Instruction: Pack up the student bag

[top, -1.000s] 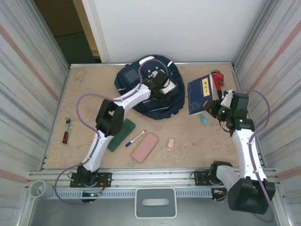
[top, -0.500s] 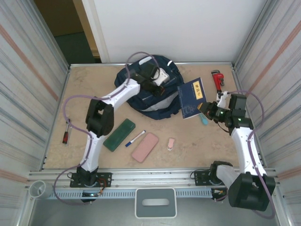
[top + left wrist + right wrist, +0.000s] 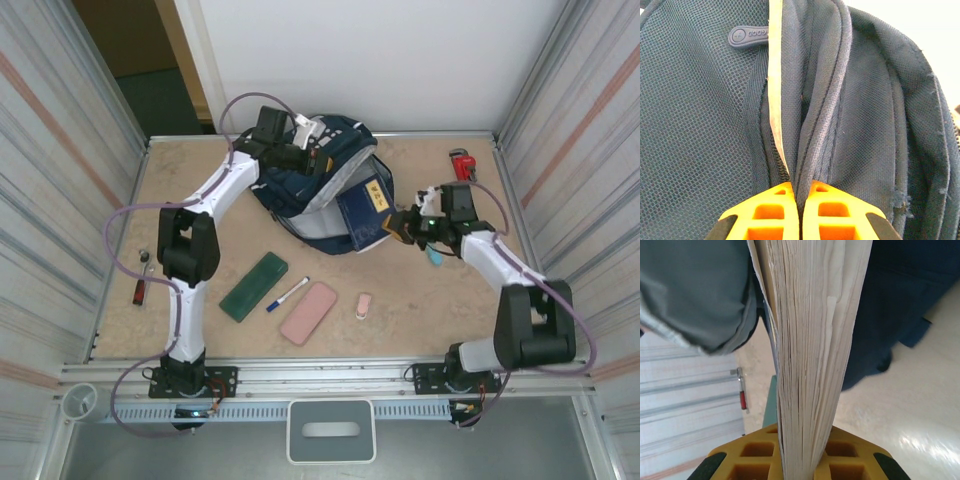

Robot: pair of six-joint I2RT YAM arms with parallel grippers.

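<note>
1. Since a second ago, the book (image 3: 362,208) has swung left to the mouth of the student bag (image 3: 300,195), and the left gripper (image 3: 799,192) has shifted to the bag's far rim.
2. Sliding the book in is the step in hand. Next, it likely needs pushing deeper leftward.
3. The left arm stretches far, its jaws pinched on bag fabric. The right gripper (image 3: 804,437), reaching left, is clamped on the book.
4. The bag lies at the far middle of the table (image 3: 200,250).

My left end effector (image 3: 799,189), orange plastic fingers (image 3: 765,215) pressed together on a fold of the large navy-blue mesh-fabric backpack (image 3: 700,110), white reflective stripe (image 3: 774,85) running up from the pinched seam, oval navy rubber tag (image 3: 747,35) near the top
</note>
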